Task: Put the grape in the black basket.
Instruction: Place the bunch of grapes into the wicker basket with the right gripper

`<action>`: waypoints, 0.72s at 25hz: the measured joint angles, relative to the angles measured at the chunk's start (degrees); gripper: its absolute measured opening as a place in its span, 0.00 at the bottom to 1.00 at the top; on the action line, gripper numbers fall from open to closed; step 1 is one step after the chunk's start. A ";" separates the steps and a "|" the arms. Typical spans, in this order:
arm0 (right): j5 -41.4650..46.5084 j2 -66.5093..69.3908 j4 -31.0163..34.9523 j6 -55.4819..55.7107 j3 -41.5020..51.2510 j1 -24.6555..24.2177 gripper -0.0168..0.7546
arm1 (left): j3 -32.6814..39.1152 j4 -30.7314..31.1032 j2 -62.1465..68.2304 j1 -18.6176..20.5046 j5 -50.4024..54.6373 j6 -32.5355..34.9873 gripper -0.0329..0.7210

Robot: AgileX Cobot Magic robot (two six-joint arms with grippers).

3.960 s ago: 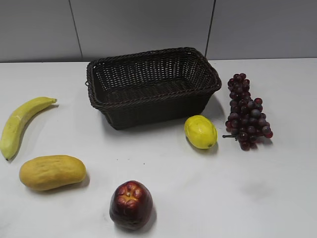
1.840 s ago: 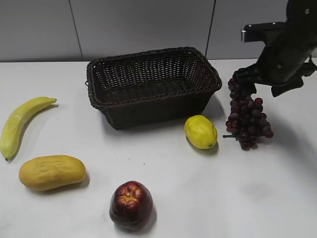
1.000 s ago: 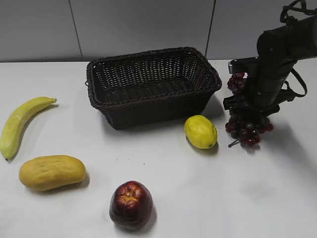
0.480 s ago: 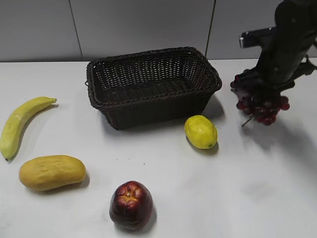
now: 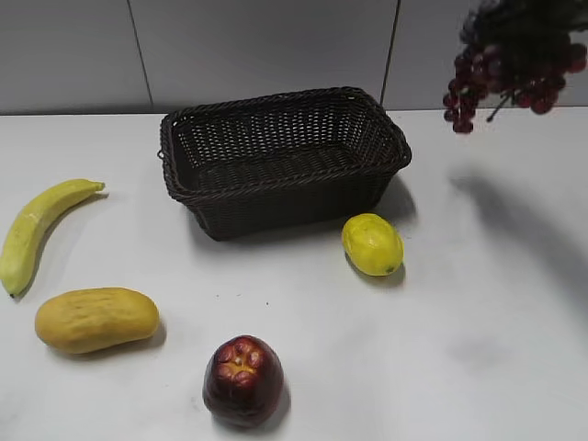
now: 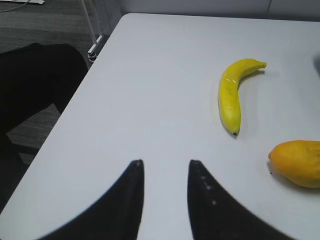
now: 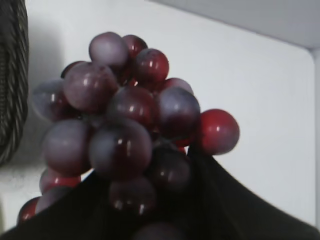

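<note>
Hanging between the right fingers (image 7: 150,200), the grape (image 7: 125,130) is airborne.

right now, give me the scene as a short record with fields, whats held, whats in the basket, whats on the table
held: the grape, lifted clear of the table in the right end effector
black basket: nothing in it, grape up and to its right
left end effector: open, holding nothing, above bare table
on table: banana, mango, apple, lemon
step left: carry the grape over the basket
</note>
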 joint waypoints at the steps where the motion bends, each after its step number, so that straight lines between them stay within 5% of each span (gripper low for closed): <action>1: -0.25 0.00 0.00 -1.24 -1.66 0.80 0.38 | 0.00 0.00 0.00 0.00 0.00 0.00 0.35; 11: -17.26 0.61 0.00 -17.41 -7.32 13.01 0.38 | 0.00 0.00 0.00 0.00 0.00 0.00 0.35; 18: -19.96 8.77 0.15 -19.14 -7.41 17.29 0.38 | 0.00 0.00 0.00 0.00 0.00 0.00 0.35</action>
